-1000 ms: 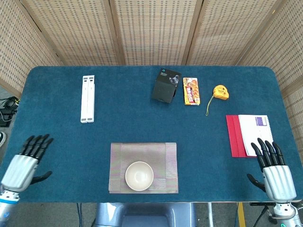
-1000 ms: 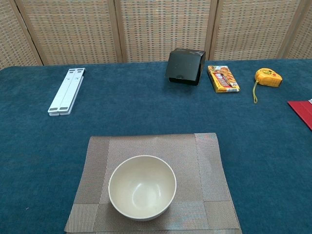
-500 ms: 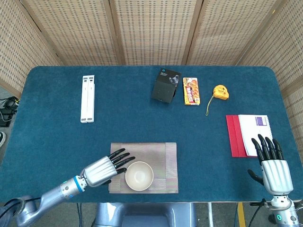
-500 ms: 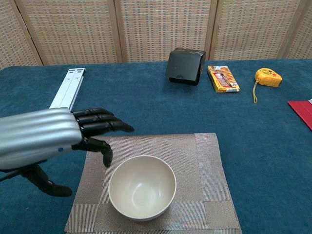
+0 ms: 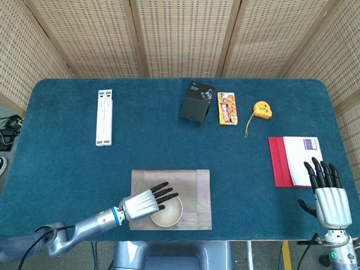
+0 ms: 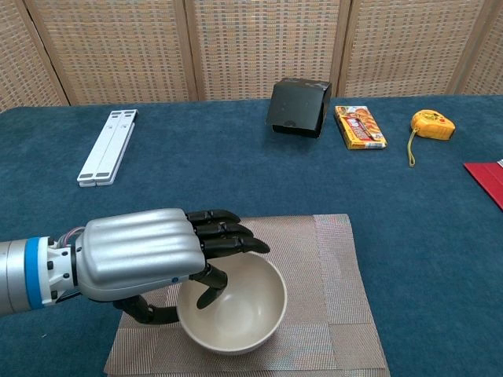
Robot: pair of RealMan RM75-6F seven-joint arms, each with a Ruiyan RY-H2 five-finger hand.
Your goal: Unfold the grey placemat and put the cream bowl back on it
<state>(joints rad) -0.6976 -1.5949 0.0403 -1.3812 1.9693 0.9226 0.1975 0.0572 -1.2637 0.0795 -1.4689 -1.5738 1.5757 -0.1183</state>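
Observation:
The cream bowl [image 5: 169,211] [image 6: 240,314] stands on the folded grey placemat [image 5: 197,191] [image 6: 338,267] near the table's front edge. The mat's woven bands show left and right of the bowl. My left hand [image 5: 147,201] [image 6: 149,255] hovers at the bowl's left rim. Its fingers stretch out over the rim and its index finger hangs down inside the bowl, closed on nothing. My right hand [image 5: 328,194] is at the front right corner, fingers straight and apart, empty; only the head view shows it.
A white folded stand [image 5: 104,117] lies at the back left. A black box [image 5: 197,102], a snack packet [image 5: 226,108] and a yellow tape measure [image 5: 261,109] sit along the back. A red and white notebook [image 5: 295,160] lies just ahead of my right hand.
My left hand came in from the far left, passed the mat's left edge, and now reaches over the bowl's rim with its index finger inside. The right hand sank slightly.

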